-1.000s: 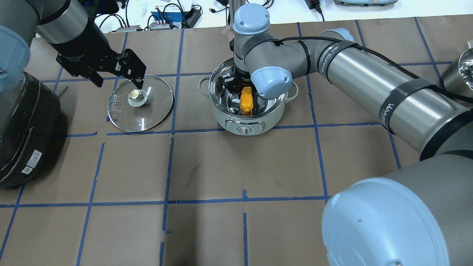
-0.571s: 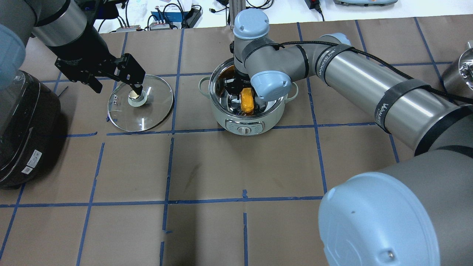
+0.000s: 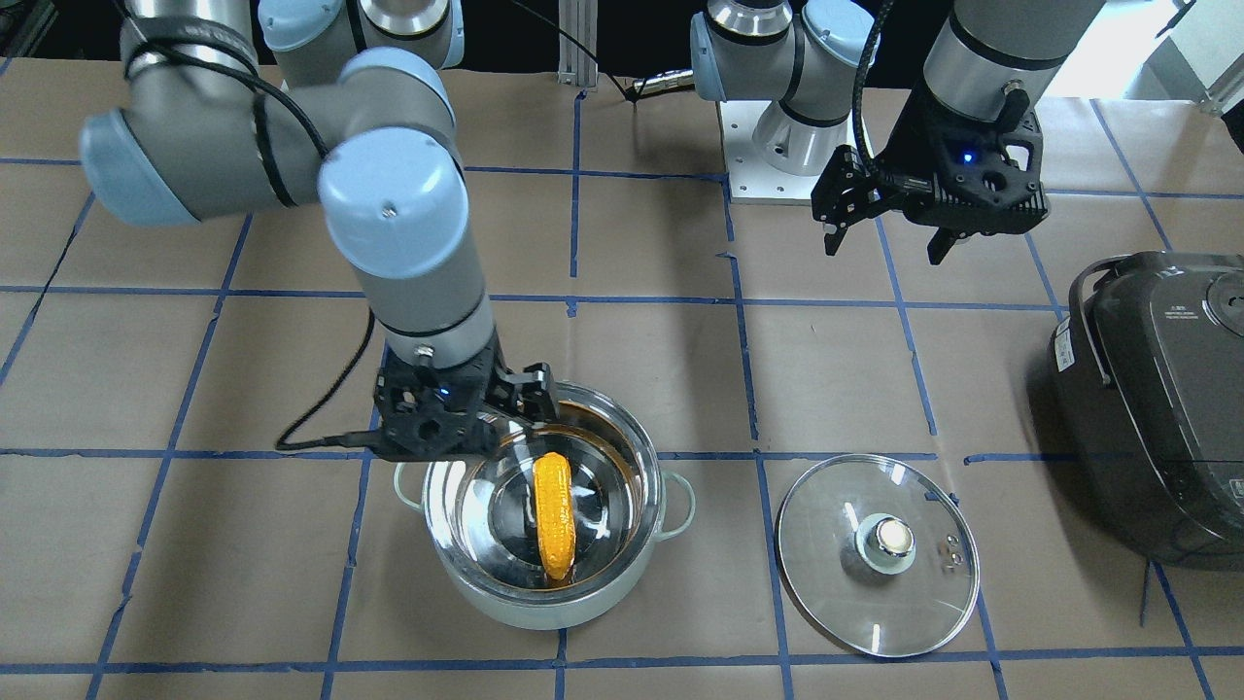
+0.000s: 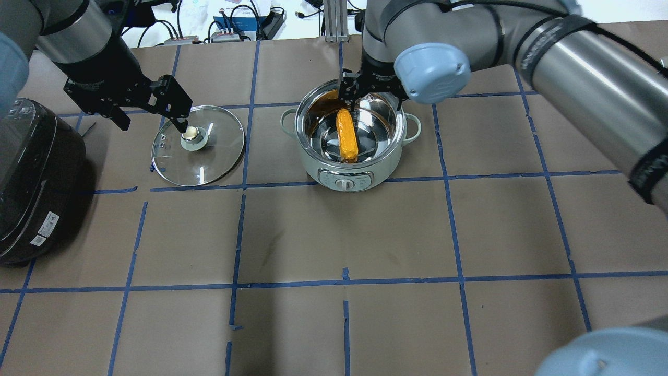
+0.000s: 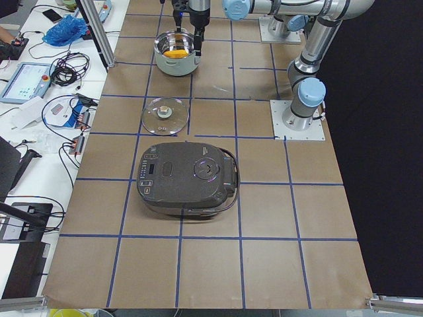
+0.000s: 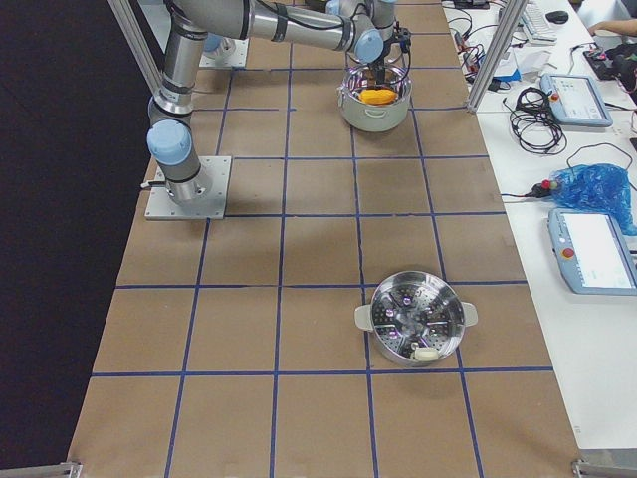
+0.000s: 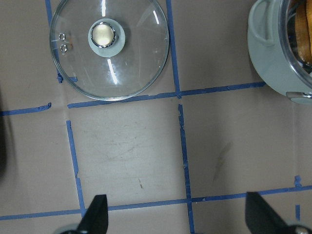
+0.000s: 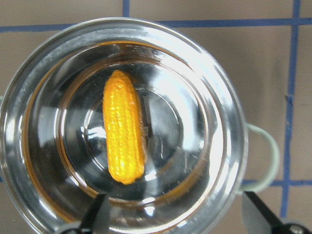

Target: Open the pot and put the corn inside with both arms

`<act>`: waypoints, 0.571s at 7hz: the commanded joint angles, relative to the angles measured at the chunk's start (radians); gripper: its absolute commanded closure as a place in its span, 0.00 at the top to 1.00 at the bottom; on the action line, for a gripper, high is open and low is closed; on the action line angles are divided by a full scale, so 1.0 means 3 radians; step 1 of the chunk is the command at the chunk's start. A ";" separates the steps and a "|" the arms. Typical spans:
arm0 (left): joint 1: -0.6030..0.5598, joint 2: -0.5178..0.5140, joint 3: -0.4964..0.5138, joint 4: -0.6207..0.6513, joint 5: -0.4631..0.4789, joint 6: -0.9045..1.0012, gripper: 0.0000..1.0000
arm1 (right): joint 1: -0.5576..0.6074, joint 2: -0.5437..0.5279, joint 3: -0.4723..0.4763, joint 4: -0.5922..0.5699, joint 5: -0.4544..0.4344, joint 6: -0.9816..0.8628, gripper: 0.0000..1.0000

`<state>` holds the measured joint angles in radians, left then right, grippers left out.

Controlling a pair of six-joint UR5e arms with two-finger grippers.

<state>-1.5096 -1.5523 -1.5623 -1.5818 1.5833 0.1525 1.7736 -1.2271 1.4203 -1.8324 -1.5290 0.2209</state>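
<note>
The mint-green pot (image 4: 313,169) stands open at the table's far middle, and the corn (image 4: 346,134) lies flat on its shiny bottom. My right gripper (image 4: 371,104) is open and empty above the pot's near rim, clear of the corn. The right wrist view looks straight down on the corn (image 8: 123,134) inside the pot (image 8: 229,122). The glass lid (image 4: 219,151) lies flat on the table left of the pot, knob up. My left gripper (image 4: 154,125) is open and empty, above bare table on the near side of the lid. The front view shows the corn (image 3: 554,513), the lid (image 3: 836,544) and the left gripper (image 3: 886,248).
A large dark grey rice cooker (image 4: 31,183) stands at the table's left end. A steel steamer pot (image 6: 416,319) stands far off at the right end. Cables and devices (image 4: 240,23) lie beyond the table's far edge.
My right gripper has risen out of the pot and left the corn lying on the bottom. My left gripper has drifted a little left, away from the lid knob.
</note>
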 commanded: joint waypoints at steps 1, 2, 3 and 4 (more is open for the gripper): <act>0.0006 0.0015 0.0002 0.0001 0.0004 -0.0007 1.00 | -0.0434 -0.0611 0.0041 0.0859 -0.0017 -0.0255 0.89; 0.0006 0.0020 -0.0003 0.0001 -0.0001 -0.0007 1.00 | -0.0506 -0.0827 0.0077 0.1024 -0.0032 -0.0458 0.89; 0.0006 0.0020 -0.0008 0.0031 -0.0006 -0.0017 1.00 | -0.0517 -0.0889 0.0092 0.1051 -0.0067 -0.0632 0.89; 0.0006 0.0020 -0.0003 0.0072 0.0004 -0.0018 1.00 | -0.0507 -0.0941 0.0169 0.1036 -0.0068 -0.0619 0.90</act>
<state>-1.5080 -1.5466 -1.5635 -1.5721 1.5829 0.1483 1.6250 -1.4816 1.4509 -1.5309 -1.5454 0.0564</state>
